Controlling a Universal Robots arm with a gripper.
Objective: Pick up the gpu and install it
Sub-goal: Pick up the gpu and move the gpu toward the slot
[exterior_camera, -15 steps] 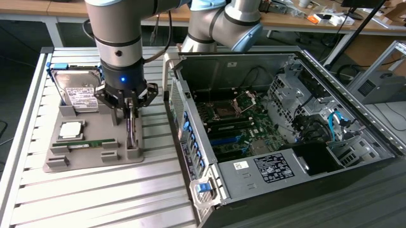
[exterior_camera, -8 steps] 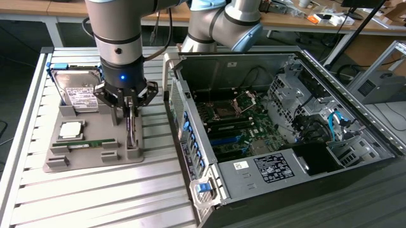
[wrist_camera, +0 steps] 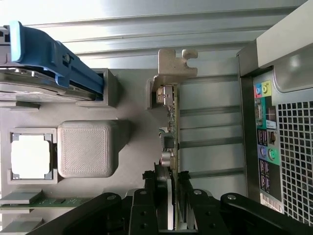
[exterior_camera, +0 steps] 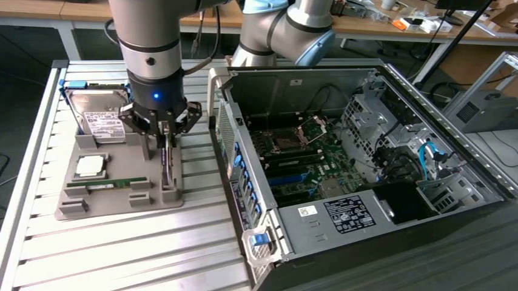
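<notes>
You're looking at a gpu (wrist_camera: pixel 172 122) of dark matt circuit board with a dull silvery metal bracket. Its holder (wrist_camera: pixel 88 147) is grey matt plastic, finely ridged. Your table (exterior_camera: pixel 121 254) is ribbed brushed metal. The computer case (exterior_camera: pixel 275 91) is bare sheet metal, and the hard drive (exterior_camera: pixel 97 112) is shiny metal with a paper label.

One grey robot arm (exterior_camera: pixel 150 48) with one black end effector (exterior_camera: pixel 164 145). One slatted silver metal table (exterior_camera: pixel 121 254). One flat grey plastic holder tray (exterior_camera: pixel 121 206). One open black-and-silver computer tower case (exterior_camera: pixel 292 236). Four loose computer parts: one boxy silver hard drive with a white label (exterior_camera: pixel 101 118), one square silver processor chip (exterior_camera: pixel 91 165), one slim green memory stick (exterior_camera: pixel 117 182), one thin dark circuit card with a silvery metal edge (wrist_camera: pixel 171 117).
</notes>
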